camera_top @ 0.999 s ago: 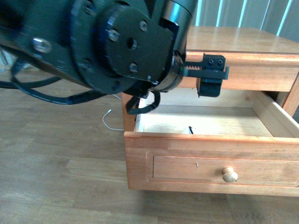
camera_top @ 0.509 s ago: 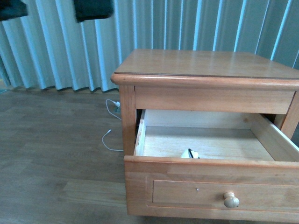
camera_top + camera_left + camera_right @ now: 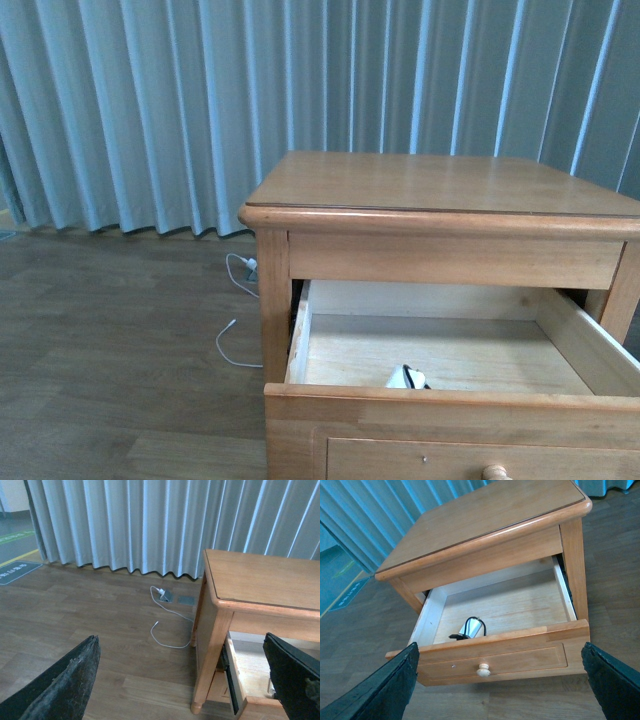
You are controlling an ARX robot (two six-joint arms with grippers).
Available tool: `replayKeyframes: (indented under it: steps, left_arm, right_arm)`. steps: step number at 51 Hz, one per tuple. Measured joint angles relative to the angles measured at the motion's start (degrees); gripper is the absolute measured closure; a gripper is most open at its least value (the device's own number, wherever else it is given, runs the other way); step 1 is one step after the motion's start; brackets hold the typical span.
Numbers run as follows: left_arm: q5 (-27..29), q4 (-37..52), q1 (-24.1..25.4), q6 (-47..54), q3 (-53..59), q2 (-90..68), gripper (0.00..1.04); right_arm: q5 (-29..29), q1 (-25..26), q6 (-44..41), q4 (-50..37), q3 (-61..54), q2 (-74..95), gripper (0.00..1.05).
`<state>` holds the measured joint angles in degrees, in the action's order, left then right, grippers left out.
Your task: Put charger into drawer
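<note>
Left claw is spread wide open, its two dark fingers way out at the sides of the wrist cam with just floor and the nightstand's left front leg and drawer corner showing between them, so it's gripping nothing. That arm is held high, off the left side of the nightstand, angled down toward the stand's left front leg. A thin white cable lies on the floor between the curtain and that same left side.

Moving right, the drawer is pulled out from under the nightstand top, round knob on its front panel. The charger is lying inside on the pale drawer bottom, close to the front edge and a bit left of the middle, with its black cable bunched against it. From the front cam only its top peeks over the drawer's front edge.

Same deal with the right claw: fingers splayed wide, nothing in them. That arm sits up above and out front of the drawer, tilted down so it looks straight into it. Neither claw touches the charger
</note>
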<state>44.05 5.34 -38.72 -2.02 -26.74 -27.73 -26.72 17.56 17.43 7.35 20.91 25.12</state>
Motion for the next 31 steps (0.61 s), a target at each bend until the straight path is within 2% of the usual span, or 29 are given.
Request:
replayKeyframes:
  steps: [21, 23, 26, 31]
  left_arm:
    - [-0.4, -0.8, -0.5, 0.2, 0.2, 1.1, 0.07]
    - [-5.9, -6.0, 0.9, 0.7, 0.8, 3.5, 0.18]
    - [-12.2, -7.7, 5.2, 1.2, 4.3, 7.5, 0.33]
    - [-17.0, -7.7, 10.8, 1.4, 7.6, 10.9, 0.5]
  right_arm:
    - [0.0, 0.0, 0.0, 0.0, 0.0, 0.0, 0.08]
    - [0.0, 0.0, 0.0, 0.0, 0.0, 0.0, 0.08]
    - [0.0, 0.0, 0.0, 0.0, 0.0, 0.0, 0.08]
    - [0.0, 0.0, 0.0, 0.0, 0.0, 0.0, 0.08]
